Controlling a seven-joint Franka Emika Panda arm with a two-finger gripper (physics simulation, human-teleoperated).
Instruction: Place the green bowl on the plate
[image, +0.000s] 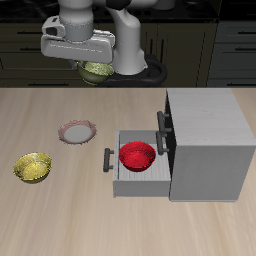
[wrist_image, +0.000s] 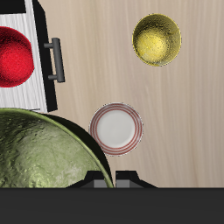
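gripper (image: 97, 66) clamped on glossy round green bowl (image: 97, 72) | flat plate (image: 76, 131) on woodgrain table (image: 60, 210)

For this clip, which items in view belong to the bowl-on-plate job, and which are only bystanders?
Part of the job:
- green bowl, held up off the table in the gripper
- plate, bare on the table

Just lying about:
- yellow bowl, near the plate
- red bowl, in the open drawer
- grey cabinet
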